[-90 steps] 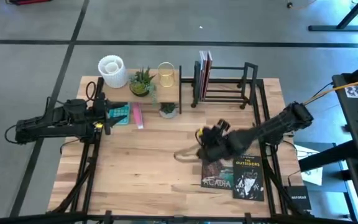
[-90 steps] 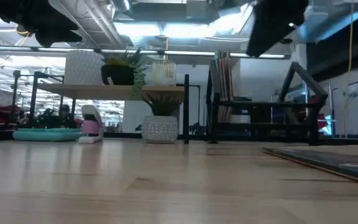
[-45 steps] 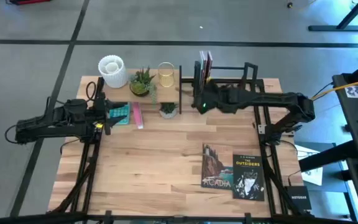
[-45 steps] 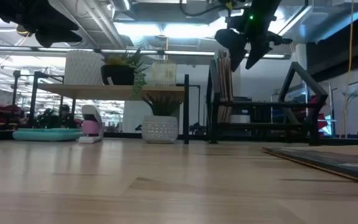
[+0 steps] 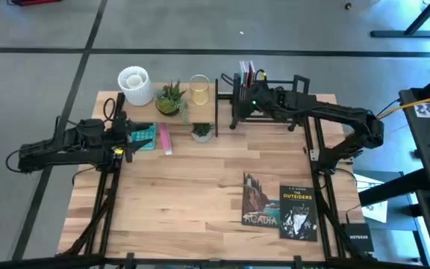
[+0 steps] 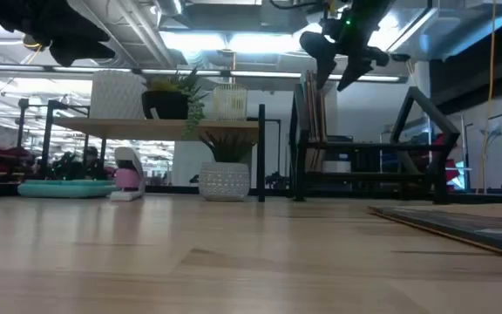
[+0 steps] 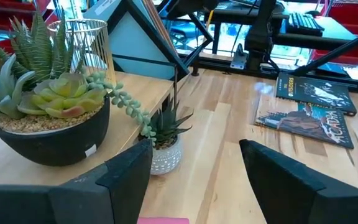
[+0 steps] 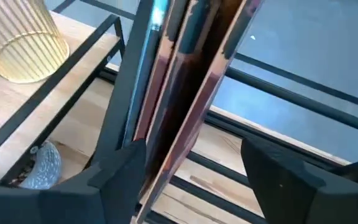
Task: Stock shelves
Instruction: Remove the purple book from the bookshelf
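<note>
The right gripper [image 5: 249, 98] hangs over the black bar rack [image 5: 271, 102] at the far side of the table [image 5: 192, 194], its two fingers [image 8: 120, 171] spread apart with nothing clamped between them. Directly ahead of those fingers stand the upright books [image 8: 188, 81], packed at the rack's end nearest the wooden shelf; the fingers flank the books without a visible grip on any of them. In the low view the gripper [image 6: 338, 48] sits just above the book tops.

Just beside the gripper, toward the left arm, stands the wooden shelf [image 5: 172, 112] on thin black legs. On its board sit a gold wire holder [image 5: 199, 88], a succulent in a dark bowl [image 5: 170, 99] and a white ribbed pot [image 5: 134, 84]. Under the board is a small plant in a white pot [image 5: 201, 132], with a pink object [image 5: 164, 139] and a teal item [image 5: 144, 136] farther along.

Well away from the right gripper, toward the table's near edge, two books lie flat side by side: "Acadia" [image 5: 260, 200] and "The Outsiders" [image 5: 298, 213].

The left gripper [image 5: 131, 137] waits at the far end of the wooden shelf, by the teal item, its fingers [image 7: 126, 171] parted and empty.
</note>
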You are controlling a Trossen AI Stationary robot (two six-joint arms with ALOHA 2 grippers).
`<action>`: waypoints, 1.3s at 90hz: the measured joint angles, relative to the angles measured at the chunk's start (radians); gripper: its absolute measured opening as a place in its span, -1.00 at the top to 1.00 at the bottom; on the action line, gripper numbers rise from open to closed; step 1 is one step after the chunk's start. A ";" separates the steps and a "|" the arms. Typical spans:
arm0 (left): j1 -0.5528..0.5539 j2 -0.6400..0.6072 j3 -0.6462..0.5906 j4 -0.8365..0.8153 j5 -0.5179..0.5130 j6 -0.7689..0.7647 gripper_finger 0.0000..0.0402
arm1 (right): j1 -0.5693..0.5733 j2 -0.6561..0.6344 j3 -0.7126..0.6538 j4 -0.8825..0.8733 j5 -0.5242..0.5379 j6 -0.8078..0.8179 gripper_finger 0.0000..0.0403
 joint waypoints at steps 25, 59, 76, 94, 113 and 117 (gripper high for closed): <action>0.000 0.000 0.000 0.001 0.000 0.000 -0.18 | -0.045 0.000 0.000 0.032 -0.011 -0.021 -0.06; 0.000 0.000 0.000 0.001 0.000 0.000 -0.18 | -0.078 0.000 0.000 0.109 -0.032 -0.052 -0.01; 0.000 0.000 0.000 0.000 0.000 0.000 -0.18 | -0.110 0.000 0.000 0.107 -0.033 -0.055 -0.01; 0.000 0.000 0.000 0.001 0.000 0.000 -0.18 | -0.110 0.000 0.000 0.117 -0.007 -0.082 -0.01; 0.000 0.000 0.000 0.001 0.000 -0.001 -0.18 | -0.122 0.034 0.001 0.181 -0.023 -0.082 0.09; 0.000 0.000 0.000 0.001 0.000 -0.001 -0.18 | -0.127 0.045 0.001 0.186 -0.029 -0.081 0.18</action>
